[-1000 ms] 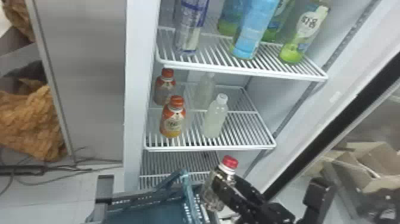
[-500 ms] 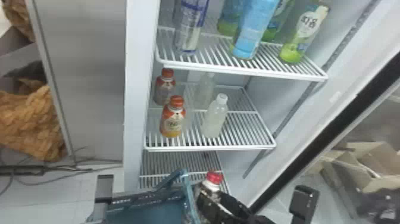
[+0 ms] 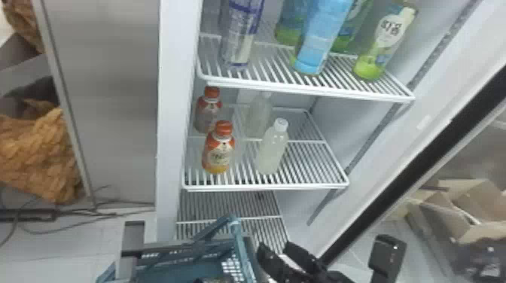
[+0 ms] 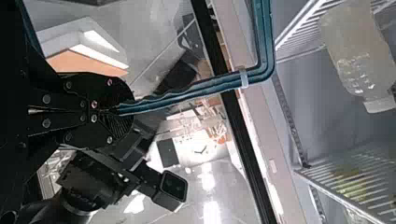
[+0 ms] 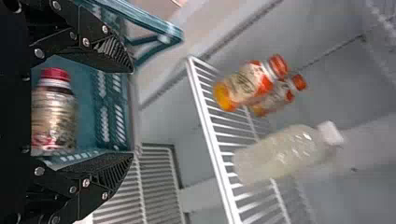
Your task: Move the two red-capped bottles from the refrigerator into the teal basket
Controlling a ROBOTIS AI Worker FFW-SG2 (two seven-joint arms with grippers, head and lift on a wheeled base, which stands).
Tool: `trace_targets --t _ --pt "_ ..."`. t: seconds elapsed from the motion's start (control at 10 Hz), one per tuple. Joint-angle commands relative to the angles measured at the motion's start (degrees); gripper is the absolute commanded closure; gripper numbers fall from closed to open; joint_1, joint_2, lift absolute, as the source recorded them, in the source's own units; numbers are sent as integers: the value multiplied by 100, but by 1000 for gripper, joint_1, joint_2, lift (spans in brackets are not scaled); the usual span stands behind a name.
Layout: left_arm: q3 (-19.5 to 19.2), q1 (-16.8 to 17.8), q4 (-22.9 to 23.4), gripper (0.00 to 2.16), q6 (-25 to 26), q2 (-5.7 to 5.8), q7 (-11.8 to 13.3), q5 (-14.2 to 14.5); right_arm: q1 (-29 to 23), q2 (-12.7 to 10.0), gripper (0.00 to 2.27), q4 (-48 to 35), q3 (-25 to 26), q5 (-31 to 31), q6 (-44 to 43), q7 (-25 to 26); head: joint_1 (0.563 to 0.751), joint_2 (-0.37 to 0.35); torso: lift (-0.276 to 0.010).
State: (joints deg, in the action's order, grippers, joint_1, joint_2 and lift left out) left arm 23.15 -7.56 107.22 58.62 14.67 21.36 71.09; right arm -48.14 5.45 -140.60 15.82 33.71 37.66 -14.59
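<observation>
Close by end effector (image 3: 274, 246), bottle (image 5: 53, 116) in basket (image 3: 180, 270)

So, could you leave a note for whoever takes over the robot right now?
Left claw: shut on the teal basket.
Right claw: open at the basket, holding nothing.
Done: one red-capped bottle is in the basket.
To do: I can't make out a second one there. Two orange-capped bottles stand on a refrigerator shelf; check whether either is meant.
</observation>
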Motion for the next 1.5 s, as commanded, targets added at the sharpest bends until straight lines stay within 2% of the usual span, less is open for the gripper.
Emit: trace_targets --t 0.0,0.7,0.9,1.2,1.4 --pt "4 -3 0 1133 1 1 0 9 90 -36 430 146 63 -138 -433 0 695 -350 -228" --pt "61 -3 0 1133 1 -17 9 32 497 -27 426 933 -131 -835 -2627 -27 695 -350 -228" --pt "96 -3 0 1133 29 -17 9 32 554 -27 426 1060 -120 -1463 -3386 17 695 -350 -228" --pt "130 -17 0 1133 72 -17 9 21 596 -71 426 1172 -143 -2115 -4202 483 695 -350 -228" --pt "130 -59 0 1133 72 -35 9 -2 765 -71 426 1510 -223 -2320 -4722 545 695 -350 -228"
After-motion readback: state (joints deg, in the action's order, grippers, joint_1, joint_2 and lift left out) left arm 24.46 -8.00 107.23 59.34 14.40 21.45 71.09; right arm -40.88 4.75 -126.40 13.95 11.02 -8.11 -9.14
